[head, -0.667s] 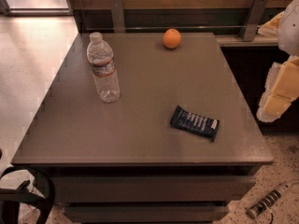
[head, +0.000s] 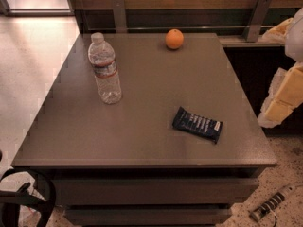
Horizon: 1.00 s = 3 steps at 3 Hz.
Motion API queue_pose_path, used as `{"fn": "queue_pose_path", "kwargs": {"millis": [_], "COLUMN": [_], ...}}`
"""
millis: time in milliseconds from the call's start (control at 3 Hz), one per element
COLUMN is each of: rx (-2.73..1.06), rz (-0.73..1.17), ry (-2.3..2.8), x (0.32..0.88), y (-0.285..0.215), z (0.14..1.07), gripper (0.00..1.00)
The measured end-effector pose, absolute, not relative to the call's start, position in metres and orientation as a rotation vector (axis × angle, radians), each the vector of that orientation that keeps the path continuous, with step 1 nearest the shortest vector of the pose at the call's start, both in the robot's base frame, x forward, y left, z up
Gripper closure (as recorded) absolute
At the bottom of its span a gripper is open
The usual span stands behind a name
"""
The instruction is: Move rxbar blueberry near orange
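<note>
In the camera view, the rxbar blueberry (head: 197, 124) lies flat at the table's (head: 142, 141) front right, well apart from the orange (head: 174, 39) at the back. It is likely light, thin and slippery, so pinch it across its narrow width. The gripper (head: 283, 98) hangs beyond the right edge; it is wide open.

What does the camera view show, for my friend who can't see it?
A dark blue rxbar blueberry lies near the front right of a brown table, far from the orange at the back edge. A clear water bottle stands at the left. A dark curved shape, likely part of a chair, sits below the table's front left corner.
</note>
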<state>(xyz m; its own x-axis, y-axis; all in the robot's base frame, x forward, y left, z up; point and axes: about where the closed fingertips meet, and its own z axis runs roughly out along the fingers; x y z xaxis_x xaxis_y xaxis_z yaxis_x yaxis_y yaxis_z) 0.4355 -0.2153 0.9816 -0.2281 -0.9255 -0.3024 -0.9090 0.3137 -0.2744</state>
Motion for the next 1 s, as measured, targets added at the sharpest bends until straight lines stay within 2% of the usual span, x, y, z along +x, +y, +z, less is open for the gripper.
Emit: {"fn": "queue_pose_path", "kwargs": {"millis": [667, 1000], "rx": [-1.188, -1.062], "rz": [0.260, 0.358], "ry": [2.051, 1.947], "x": [0.416, 0.423], "y": [-0.240, -0.230], "z": [0.902, 0.885], "gripper": [0.00, 0.00]}}
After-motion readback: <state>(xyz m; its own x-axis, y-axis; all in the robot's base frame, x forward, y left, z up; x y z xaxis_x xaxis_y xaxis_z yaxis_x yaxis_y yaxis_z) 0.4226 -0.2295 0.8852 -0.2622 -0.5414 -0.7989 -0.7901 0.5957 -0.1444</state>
